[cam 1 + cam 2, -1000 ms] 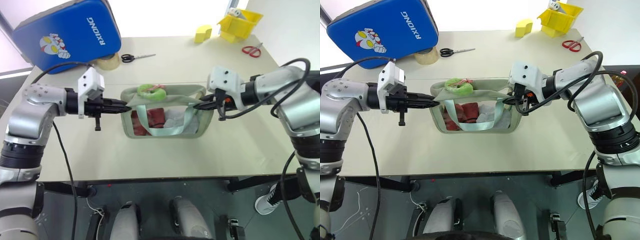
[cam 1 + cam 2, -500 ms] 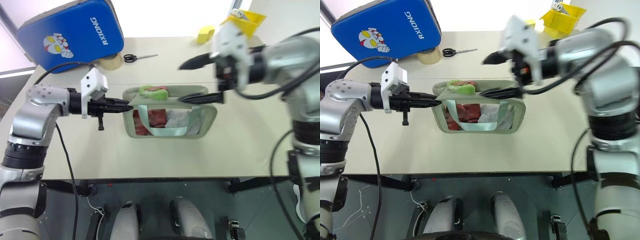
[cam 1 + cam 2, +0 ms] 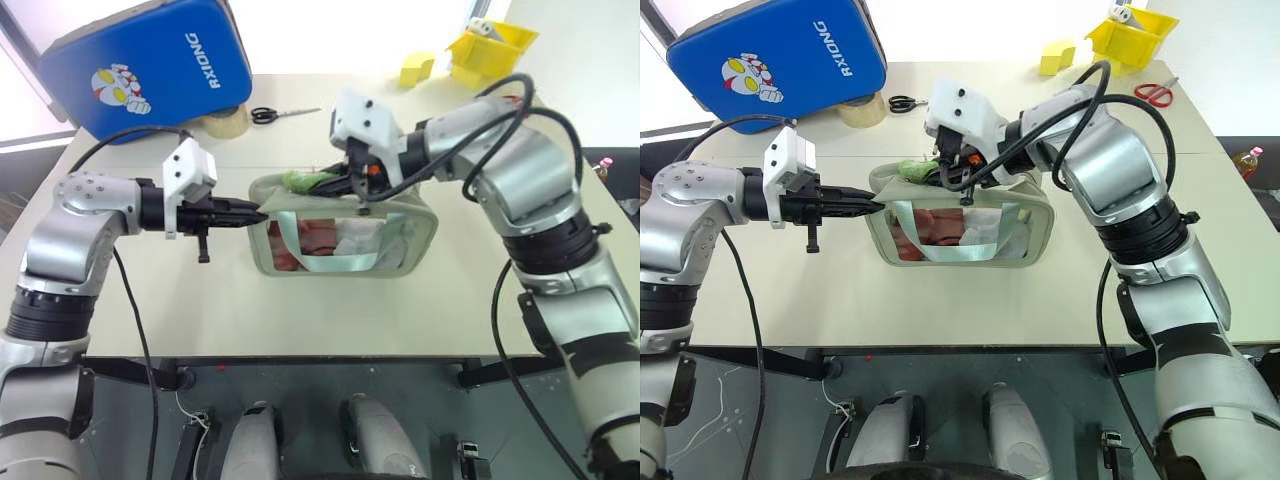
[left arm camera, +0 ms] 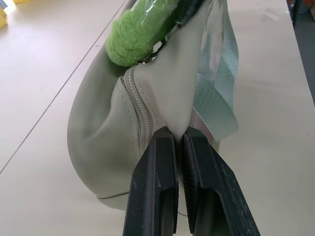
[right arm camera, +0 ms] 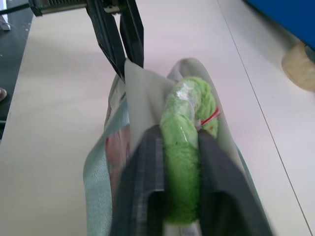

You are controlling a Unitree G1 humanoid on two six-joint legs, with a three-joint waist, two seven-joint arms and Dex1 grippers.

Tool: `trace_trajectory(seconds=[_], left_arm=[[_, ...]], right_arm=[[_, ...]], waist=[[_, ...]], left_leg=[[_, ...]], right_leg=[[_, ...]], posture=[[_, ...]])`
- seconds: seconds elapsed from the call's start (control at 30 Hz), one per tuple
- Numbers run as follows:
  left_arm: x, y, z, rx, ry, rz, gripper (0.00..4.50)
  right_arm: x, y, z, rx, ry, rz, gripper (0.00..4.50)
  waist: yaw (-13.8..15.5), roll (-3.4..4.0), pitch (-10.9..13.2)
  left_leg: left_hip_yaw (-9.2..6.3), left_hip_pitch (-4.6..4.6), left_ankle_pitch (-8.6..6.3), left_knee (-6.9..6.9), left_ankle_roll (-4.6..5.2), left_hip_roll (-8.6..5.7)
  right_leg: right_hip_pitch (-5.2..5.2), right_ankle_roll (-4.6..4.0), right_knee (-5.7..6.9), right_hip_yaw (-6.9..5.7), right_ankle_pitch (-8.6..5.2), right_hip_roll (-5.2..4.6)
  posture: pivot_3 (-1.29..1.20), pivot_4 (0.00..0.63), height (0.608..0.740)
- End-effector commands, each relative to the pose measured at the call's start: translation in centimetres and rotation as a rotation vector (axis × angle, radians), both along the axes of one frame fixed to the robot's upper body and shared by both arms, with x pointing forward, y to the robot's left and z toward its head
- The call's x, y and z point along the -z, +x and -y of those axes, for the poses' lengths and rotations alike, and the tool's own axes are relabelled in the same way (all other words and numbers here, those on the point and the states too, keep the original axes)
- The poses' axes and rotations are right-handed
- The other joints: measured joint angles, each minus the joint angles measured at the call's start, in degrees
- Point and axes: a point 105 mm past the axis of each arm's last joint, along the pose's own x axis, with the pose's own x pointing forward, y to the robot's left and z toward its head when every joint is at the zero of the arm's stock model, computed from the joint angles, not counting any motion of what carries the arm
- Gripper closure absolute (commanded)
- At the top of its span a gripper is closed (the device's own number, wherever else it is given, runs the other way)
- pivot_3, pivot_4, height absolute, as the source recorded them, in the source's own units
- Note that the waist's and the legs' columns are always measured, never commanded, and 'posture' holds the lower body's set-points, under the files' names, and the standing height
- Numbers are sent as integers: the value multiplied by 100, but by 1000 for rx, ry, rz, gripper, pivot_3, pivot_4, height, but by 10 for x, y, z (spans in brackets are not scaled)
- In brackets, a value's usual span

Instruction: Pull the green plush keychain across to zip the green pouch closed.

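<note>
Left gripper point(image 4: 178, 135) pinched tight on the end flap of the green pouch point(image 3: 400, 240), at nine o'clock; right gripper point(image 5: 179, 142) squeezed on the green plush keychain point(image 5: 184, 147), on top toward eleven o'clock; red and white things inside

Lime-green plush keychain point(image 5: 184, 162); pale sage pouch point(image 3: 415, 240); blue cartoon-printed case point(image 3: 150, 65).

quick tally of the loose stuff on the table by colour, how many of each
Green: 2, the green pouch and the green plush keychain
Blue: 1, case
Yellow: 2, bin and block
Black: 1, black-handled scissors
Red: 1, red-handled scissors
Tan: 1, tape roll
Total: 8
</note>
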Motion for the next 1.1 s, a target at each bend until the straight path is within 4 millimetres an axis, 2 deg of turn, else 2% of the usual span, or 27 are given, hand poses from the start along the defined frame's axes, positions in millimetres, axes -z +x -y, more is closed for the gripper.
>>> trace_trajectory(seconds=[0.03,0.13,0.2,0.23,0.37,0.5,0.57,0.6,0.7,0.77,0.83,1.07,1.1], left_arm=[[1,-3,2,10,22,9,4500],[2,-1,3,9,23,8,4500],[3,0,2,6,23,7,4500],[3,0,2,1,21,5,4500],[5,1,-5,-30,19,-3,4500],[6,0,-9,-43,14,-12,4500],[6,-1,-12,-52,13,-18,4500],[6,-1,-13,-57,11,-20,4500],[5,-1,-15,-66,6,-24,4500],[3,-1,-15,-76,-11,-28,4500],[2,-2,-15,-77,-17,-31,4500],[1,-2,-17,-85,-15,-29,4500],[1,-1,-17,-86,-14,-29,4500]], right_arm=[[-19,-2,4,14,29,52,4458],[-29,5,16,78,63,44,4458],[-41,13,34,164,106,47,4458],[-45,18,49,217,117,61,4458],[-56,32,141,533,120,128,4458],[-32,33,219,798,9,161,4458],[-12,30,256,931,-77,164,4458],[2,27,267,968,-116,148,4458],[32,20,272,981,-162,86,4458],[74,18,265,970,-225,23,4458],[98,19,256,971,-222,-10,4458],[104,29,253,1042,-158,-11,4458],[102,27,244,1004,-134,-26,4458]], waist=[[-1,0,0],[3,0,0],[12,0,0],[19,0,0],[141,0,0],[123,-1,0],[92,0,0],[93,0,0],[81,4,0],[78,4,-1],[68,-2,-5],[4,0,-5],[4,0,-5]], left_leg=[[0,0,0,0,0,0],[0,0,0,0,0,0],[1,0,0,0,0,-1],[1,0,0,0,0,-1],[3,-3,-1,0,1,-3],[8,0,-3,-6,4,-3],[12,8,-3,-8,4,-2],[10,8,-2,-8,4,-2],[12,7,-2,-5,4,-2],[12,8,-2,-4,4,-2],[3,10,-2,-3,4,-1],[3,22,-1,0,2,-2],[3,22,-1,-1,2,-2]], right_leg=[[0,0,0,0,0,0],[0,0,0,0,0,0],[0,0,0,0,0,0],[0,0,0,0,0,-1],[3,0,-13,1,0,-2],[4,0,-18,6,0,1],[5,0,-11,15,0,6],[5,0,-8,13,0,6],[4,0,-6,16,0,6],[4,0,-5,17,0,5],[11,0,-6,11,0,7],[24,1,-5,11,0,8],[24,0,-5,10,0,8]], posture=[[0,150,737],[0,150,737],[0,150,737],[0,150,737],[0,150,737],[0,150,737],[0,150,737],[0,150,737],[0,150,737],[0,150,737],[0,150,737],[0,150,737],[0,150,737]])
